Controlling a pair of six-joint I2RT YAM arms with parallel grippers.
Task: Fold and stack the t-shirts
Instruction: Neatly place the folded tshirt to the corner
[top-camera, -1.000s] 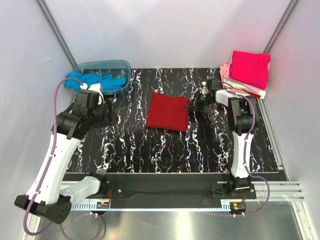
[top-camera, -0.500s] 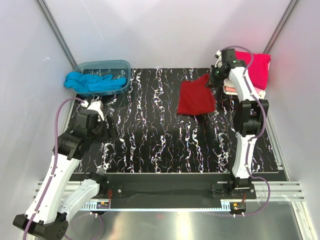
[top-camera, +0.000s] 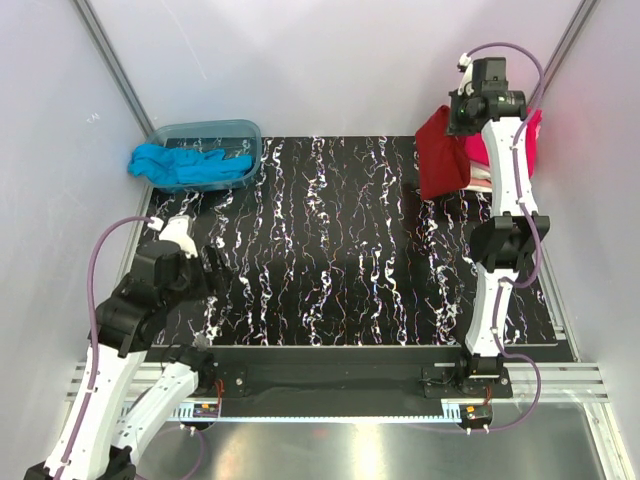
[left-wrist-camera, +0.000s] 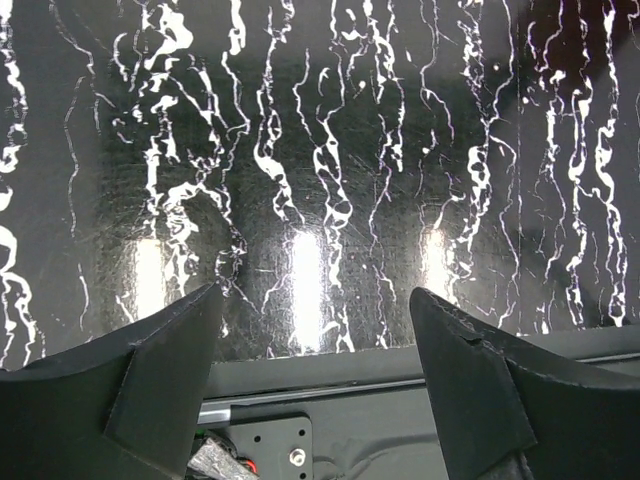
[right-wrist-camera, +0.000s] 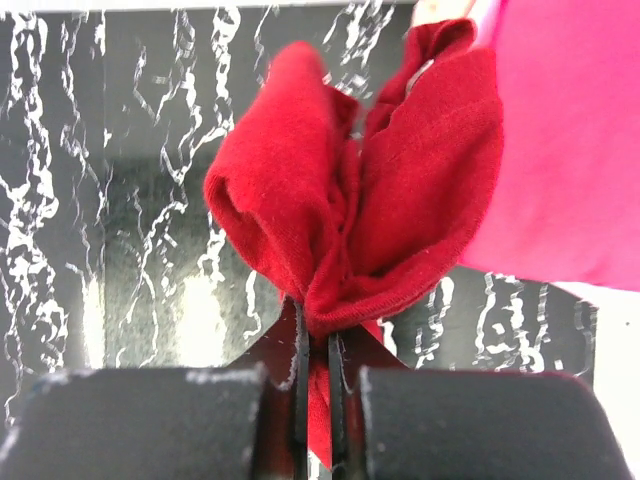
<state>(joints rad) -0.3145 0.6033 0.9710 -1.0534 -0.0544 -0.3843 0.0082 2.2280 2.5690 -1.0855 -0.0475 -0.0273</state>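
I held the dark red shirt (top-camera: 440, 158) bunched in my closed right pincer (right-wrist-camera: 318, 325), lifted above the counter's (top-camera: 330, 270) far right corner beside the stack of pink shirts (top-camera: 528, 135), while my left pincer (left-wrist-camera: 315, 320) stood wide, holding nothing.

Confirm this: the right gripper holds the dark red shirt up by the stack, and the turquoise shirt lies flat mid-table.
One point is wrong: the top view shows the turquoise shirt draped over the tub at far left, not flat mid-table. The right gripper does hold the dark red shirt by the stack.
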